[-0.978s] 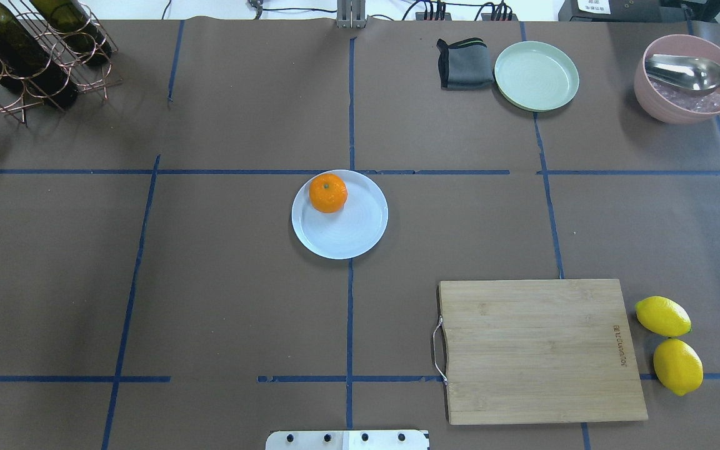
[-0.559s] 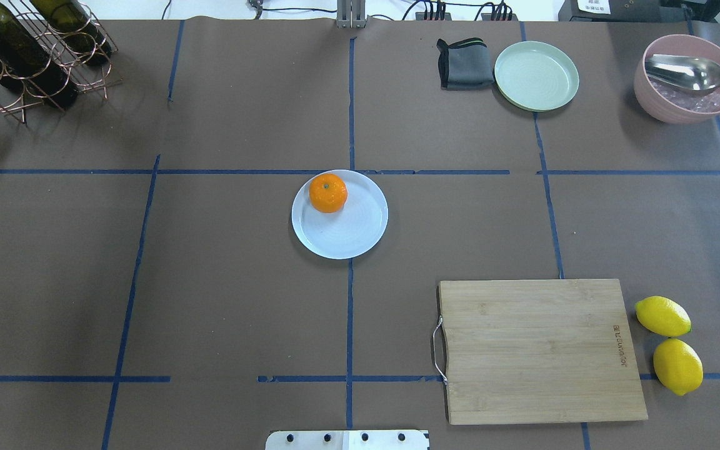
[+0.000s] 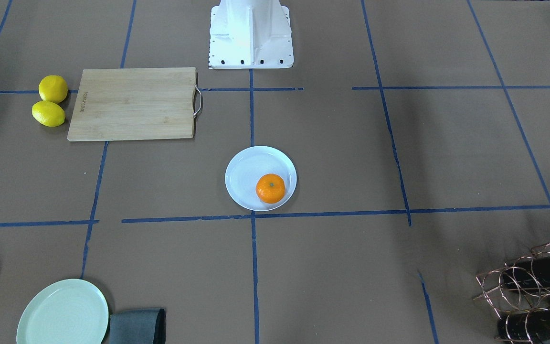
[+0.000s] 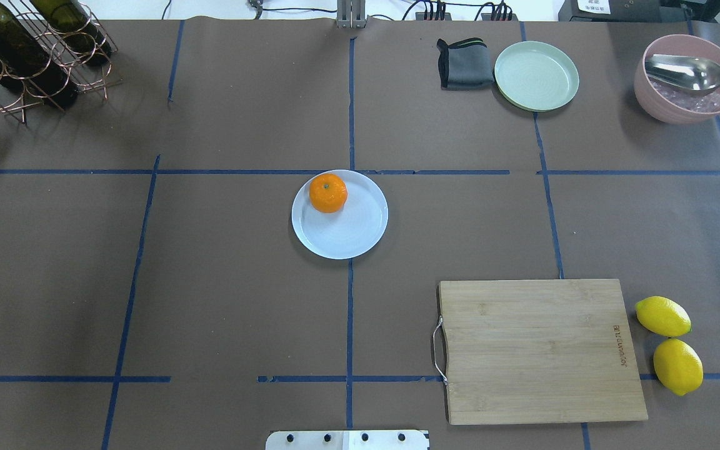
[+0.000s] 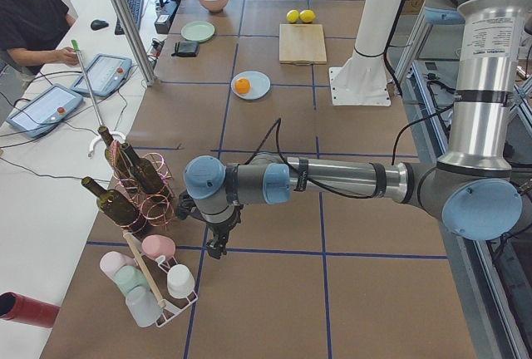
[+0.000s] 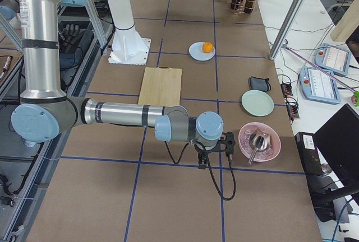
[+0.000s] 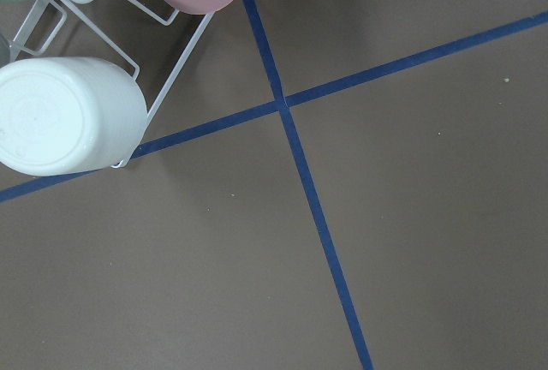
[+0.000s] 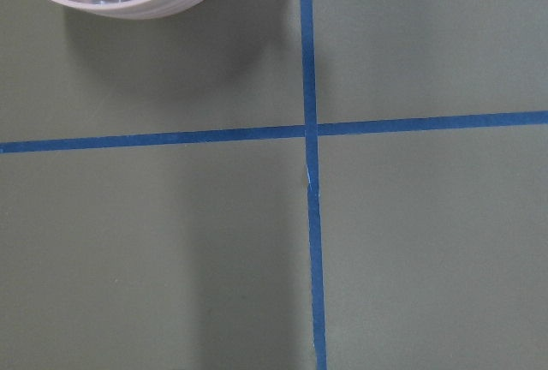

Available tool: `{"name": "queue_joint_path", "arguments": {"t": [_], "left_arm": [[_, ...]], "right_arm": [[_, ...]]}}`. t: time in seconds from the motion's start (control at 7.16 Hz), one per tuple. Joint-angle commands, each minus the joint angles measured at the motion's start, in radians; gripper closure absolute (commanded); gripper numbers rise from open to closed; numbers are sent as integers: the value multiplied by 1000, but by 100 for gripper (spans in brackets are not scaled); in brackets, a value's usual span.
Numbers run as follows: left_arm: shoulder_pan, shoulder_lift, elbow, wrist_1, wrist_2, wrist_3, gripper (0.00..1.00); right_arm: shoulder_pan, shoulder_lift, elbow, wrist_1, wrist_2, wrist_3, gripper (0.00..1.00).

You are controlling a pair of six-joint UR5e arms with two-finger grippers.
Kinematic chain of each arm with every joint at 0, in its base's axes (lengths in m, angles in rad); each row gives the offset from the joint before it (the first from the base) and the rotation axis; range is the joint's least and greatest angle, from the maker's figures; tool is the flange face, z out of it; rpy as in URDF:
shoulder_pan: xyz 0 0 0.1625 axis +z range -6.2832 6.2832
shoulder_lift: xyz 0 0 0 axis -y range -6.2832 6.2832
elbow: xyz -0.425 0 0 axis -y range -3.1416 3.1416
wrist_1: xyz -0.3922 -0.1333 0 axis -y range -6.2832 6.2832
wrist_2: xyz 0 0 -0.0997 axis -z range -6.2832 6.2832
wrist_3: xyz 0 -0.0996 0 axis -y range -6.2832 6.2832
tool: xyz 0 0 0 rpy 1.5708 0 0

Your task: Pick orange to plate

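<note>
Orange [image 4: 328, 193] on plate [image 4: 350, 234], well apart from end effectors [image 5: 218, 247] [image 6: 202, 163] (grip state unclear).

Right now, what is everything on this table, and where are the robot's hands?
plate: 1, bluish-white, table centre
orange: 1, bright orange, on that plate, off-centre
green plate: 1, pale green, far right side
cloth: 1, dark grey, folded, beside the green plate
cutting board: 1, light wood, near right
lemons: 2, yellow, by the board's right edge
bowl: 1, pink, far right corner
scoop: 1, metal, in the bowl
bottle rack: 1, copper wire, far left corner
cup rack: 1, white wire, left end
left hand: dark, beside the cup rack; open or shut unclear
right hand: dark, beside the bowl; unclear
</note>
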Motion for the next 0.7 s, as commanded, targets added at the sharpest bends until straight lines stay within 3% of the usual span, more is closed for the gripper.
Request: {"name": "queue_joint_path", "arguments": {"t": [0.0, 0.56], "left_arm": [[0, 4, 3, -3, -1, 5, 0], [0, 9, -7, -1, -3, 0, 0]], "right_arm": [[0, -4, 0, 0, 0, 2, 0], [0, -4, 6, 0, 2, 6, 0]]}}
